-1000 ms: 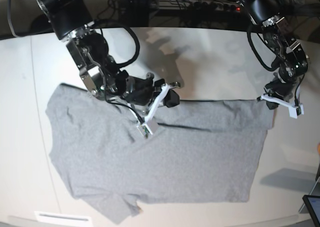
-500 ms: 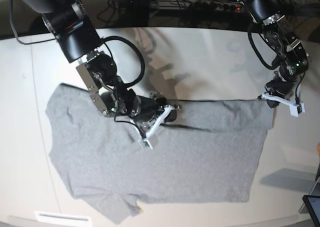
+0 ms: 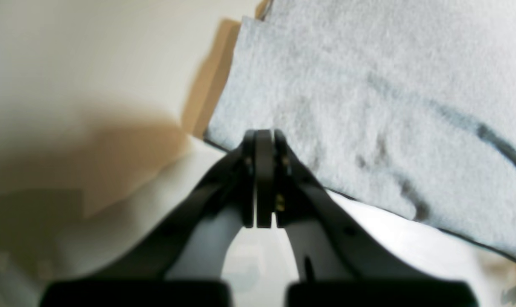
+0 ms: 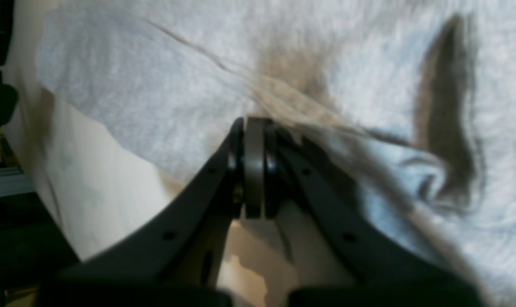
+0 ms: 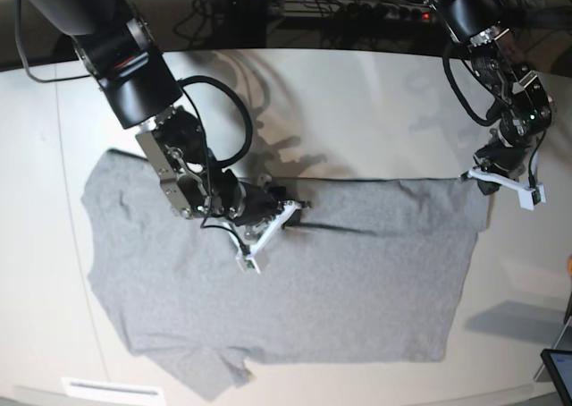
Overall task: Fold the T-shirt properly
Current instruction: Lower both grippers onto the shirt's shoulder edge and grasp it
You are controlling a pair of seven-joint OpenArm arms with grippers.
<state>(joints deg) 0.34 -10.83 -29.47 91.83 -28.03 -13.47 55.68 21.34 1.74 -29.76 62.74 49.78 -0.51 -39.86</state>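
**T-shirt spread flat, both grippers closed at its far edge**

The T-shirt (image 5: 295,281) is a heather-grey knit with a soft, slightly fuzzy surface, its plain side visible. It lies spread on the pale, smooth table (image 5: 357,111), roughly rectangular in the body, with a short sleeve projecting at the near edge of the base view and another at the view's left. Shallow creases run along its far edge; a dark fold line extends from the middle of that edge toward the view's right.

The right gripper (image 5: 284,216), black with white finger parts, sits over the middle of the far edge. In the right wrist view its jaws are pressed together at the tips (image 4: 254,128), and wrinkles in the cloth converge there; whether fabric is pinched between them cannot be told.

The left gripper (image 5: 490,177) is at the shirt's far corner on the base view's right. In the left wrist view its jaws are fully together (image 3: 262,140), the tips at the cloth's edge beside that corner. Fabric held between them cannot be confirmed.
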